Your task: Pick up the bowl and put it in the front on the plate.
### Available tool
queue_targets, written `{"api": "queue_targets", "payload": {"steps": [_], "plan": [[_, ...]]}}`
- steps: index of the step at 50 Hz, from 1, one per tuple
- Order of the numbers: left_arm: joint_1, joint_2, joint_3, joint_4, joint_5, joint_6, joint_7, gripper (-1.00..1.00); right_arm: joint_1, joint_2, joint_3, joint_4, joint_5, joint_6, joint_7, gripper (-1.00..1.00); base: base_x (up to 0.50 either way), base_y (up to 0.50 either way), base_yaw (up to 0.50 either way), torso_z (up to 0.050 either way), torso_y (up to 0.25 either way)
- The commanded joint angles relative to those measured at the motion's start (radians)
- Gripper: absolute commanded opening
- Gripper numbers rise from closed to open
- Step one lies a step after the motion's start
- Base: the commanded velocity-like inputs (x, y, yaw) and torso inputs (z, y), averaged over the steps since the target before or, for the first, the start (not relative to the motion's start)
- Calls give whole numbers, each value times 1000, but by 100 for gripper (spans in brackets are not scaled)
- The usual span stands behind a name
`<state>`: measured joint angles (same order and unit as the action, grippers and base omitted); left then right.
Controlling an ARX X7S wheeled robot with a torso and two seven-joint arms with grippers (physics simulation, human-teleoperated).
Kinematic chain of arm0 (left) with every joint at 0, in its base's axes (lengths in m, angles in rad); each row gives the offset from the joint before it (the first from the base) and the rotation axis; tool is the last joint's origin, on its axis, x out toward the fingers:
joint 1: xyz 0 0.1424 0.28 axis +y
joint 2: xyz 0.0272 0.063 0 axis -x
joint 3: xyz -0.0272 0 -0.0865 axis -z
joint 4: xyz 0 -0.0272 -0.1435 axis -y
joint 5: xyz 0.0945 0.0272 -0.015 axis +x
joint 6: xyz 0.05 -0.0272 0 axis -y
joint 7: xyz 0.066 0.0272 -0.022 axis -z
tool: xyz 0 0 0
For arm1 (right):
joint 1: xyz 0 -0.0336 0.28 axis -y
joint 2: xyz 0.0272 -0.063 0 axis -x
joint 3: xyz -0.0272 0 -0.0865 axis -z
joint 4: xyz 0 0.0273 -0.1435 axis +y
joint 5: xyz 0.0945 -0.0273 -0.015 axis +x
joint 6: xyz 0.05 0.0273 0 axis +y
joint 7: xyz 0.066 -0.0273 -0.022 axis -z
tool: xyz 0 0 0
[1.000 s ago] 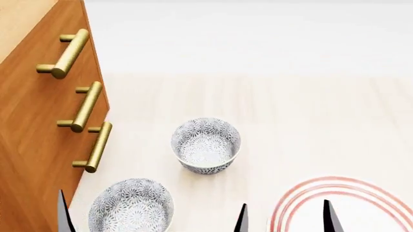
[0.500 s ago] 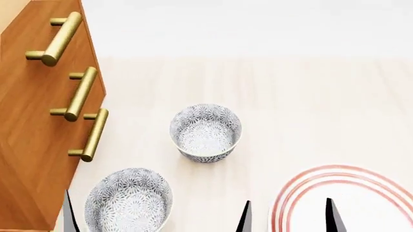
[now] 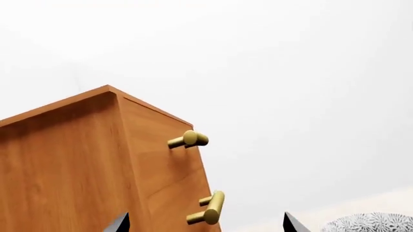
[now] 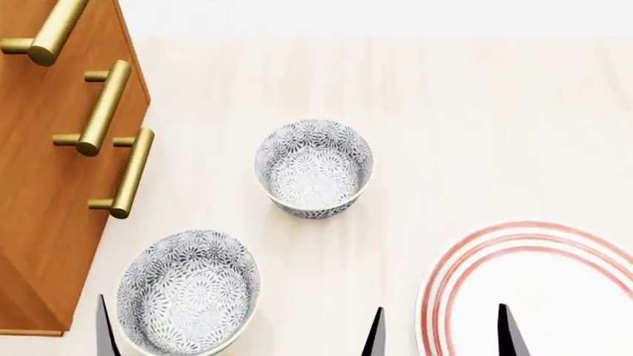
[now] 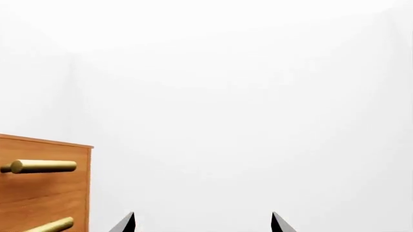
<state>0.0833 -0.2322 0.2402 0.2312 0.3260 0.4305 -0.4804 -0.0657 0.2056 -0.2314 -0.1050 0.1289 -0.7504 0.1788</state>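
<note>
Two alike flower-patterned bowls stand on the pale table: one in the middle (image 4: 313,169), one nearer and further left (image 4: 188,291). I cannot tell which is the task's bowl. The red-ringed white plate (image 4: 475,252) lies at the front right, cut by the frame edge. My right gripper (image 4: 440,337) is open and empty at the plate's near left edge, with only white wall ahead of it (image 5: 202,223). Of my left gripper (image 3: 204,224), open and empty, one fingertip (image 4: 103,326) shows just left of the near bowl, whose rim (image 3: 374,223) peeks in.
A wooden cabinet (image 4: 40,193) with brass bar handles (image 4: 104,107) stands along the left side, close to the near bowl. It fills the space ahead of the left gripper (image 3: 71,164) and shows off to one side of the right one (image 5: 38,203).
The head view has shifted: cabinet and bowls slid up the frame, and more of the near bowl and plate shows. The fingertips kept their places in the frame.
</note>
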Motion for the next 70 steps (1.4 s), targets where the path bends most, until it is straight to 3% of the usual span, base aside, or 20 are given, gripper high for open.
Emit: {"api": "queue_targets", "payload": {"steps": [1, 10, 16, 25, 37, 53, 70], "plan": [[13, 10, -24, 23, 34, 59, -13, 100, 6, -16, 23, -10, -33, 6, -4, 100, 0, 0, 0, 0, 0], [13, 6, -22, 28, 33, 56, -19, 100, 37, -9, 22, -63, -27, 80, 9, 100, 0, 0, 0, 0, 0], [11, 3, -17, 21, 24, 53, -20, 100, 131, 7, 15, -186, 46, 339, 29, 100, 0, 0, 0, 0, 0], [6, 1, -12, 15, 11, 37, -18, 100, 427, 48, 23, -211, 225, 950, 69, 100, 0, 0, 0, 0, 0], [0, -1, -2, -1, -8, 21, -14, 100, 817, 58, -81, -23, 216, 1246, 2, 100, 0, 0, 0, 0, 0], [-4, -6, 10, -8, -17, 1, -12, 100, 1132, -86, 41, 380, 377, 1310, -54, 100, 0, 0, 0, 0, 0], [-9, -7, 18, -13, -29, -28, -11, 100, 1248, -140, 164, 698, 469, 1391, 45, 100, 0, 0, 0, 0, 0]]}}
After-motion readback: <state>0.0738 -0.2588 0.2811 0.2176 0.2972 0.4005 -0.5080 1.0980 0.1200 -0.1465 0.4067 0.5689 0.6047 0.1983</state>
